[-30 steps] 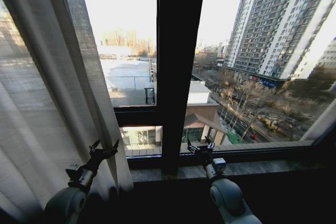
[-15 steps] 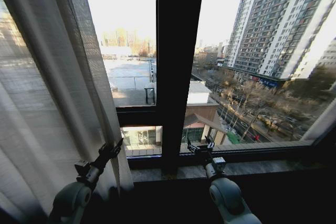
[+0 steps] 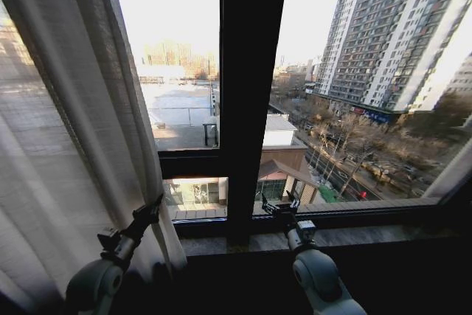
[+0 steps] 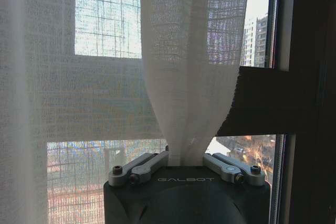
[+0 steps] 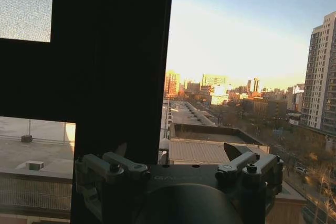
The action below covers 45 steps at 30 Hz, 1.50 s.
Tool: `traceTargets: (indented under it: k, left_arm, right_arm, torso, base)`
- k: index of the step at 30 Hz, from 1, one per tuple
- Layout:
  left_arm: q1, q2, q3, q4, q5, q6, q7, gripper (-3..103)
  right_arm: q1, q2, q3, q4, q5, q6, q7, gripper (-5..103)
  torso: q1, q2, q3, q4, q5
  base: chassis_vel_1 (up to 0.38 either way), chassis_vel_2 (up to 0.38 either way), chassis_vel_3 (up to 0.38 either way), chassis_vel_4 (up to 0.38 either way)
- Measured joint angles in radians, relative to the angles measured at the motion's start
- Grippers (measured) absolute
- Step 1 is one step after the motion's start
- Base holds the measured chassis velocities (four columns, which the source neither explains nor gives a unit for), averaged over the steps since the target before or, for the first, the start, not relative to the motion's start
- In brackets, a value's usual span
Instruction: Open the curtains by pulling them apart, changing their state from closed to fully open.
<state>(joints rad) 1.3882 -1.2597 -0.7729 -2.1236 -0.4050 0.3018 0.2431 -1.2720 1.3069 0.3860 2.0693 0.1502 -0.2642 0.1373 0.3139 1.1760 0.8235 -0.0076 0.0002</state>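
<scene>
Left curtain panel [image 3: 66, 145]: sheer off-white, pleats vertical, hangs at robot's left, covering left part of window; inner edge beside dark window mullion [image 3: 251, 94].
Left gripper [image 3: 151, 209]: fingers pinched on gathered fold at inner edge; wrist view shows fabric [image 4: 191, 66] bunched between jaws.
Right curtain panel [image 3: 451, 171]: sliver at far right edge.
Right gripper [image 3: 279, 205]: spread wide, empty, near sill, well apart from either panel.
Writing: "GALBOT" on left gripper body [image 4: 186, 180].

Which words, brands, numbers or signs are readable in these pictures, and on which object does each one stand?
"GALBOT": embossed on the black body of the left gripper, whose jaws pinch a fold of the curtain.
Raised lettering on the right gripper: too dark to read.
Blue sign on the high-rise building: too small to read.
</scene>
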Motion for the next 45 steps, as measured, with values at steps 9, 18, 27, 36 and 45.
traceTargets:
  k: [9,18,27,36,45]
  left_arm:
    - [0.018,-0.01,-0.008,-0.027,-0.001,0.0,-0.002,0]
    - [0.04,-0.014,-0.02,-0.055,-0.001,-0.002,-0.009,0]
    - [0.059,-0.028,-0.024,-0.088,-0.002,-0.004,-0.023,0]
    - [0.076,-0.041,-0.036,-0.118,0.0,-0.006,-0.024,0]
    - [0.092,-0.052,-0.043,-0.141,0.002,-0.008,-0.025,0]
  right_arm:
    - [-0.007,-0.004,-0.003,0.013,-0.006,0.002,-0.005,100]
    - [-0.013,-0.007,-0.006,0.029,-0.005,0.002,-0.006,100]
    - [-0.024,-0.012,-0.013,0.05,-0.005,0.002,-0.007,100]
    - [-0.041,-0.014,-0.03,0.069,-0.009,0.001,-0.008,100]
    - [-0.048,-0.013,-0.041,0.074,-0.014,0.005,-0.009,100]
  torso:
    - [0.0,0.0,0.0,-0.0002,0.0001]
    - [0.0,0.0,0.0,0.0002,-0.0003]
    - [0.0,0.0,0.0,-0.0001,-0.0001]
    - [0.0,0.0,0.0,0.0,0.0]
    - [0.0,0.0,0.0,0.0,0.0003]
  base:
    - [0.031,0.028,-0.028,-0.022]
    - [0.19,0.173,-0.176,-0.188]
    - [0.292,0.305,-0.311,-0.307]
    - [0.361,0.356,-0.358,-0.36]
    - [0.35,0.347,-0.347,-0.346]
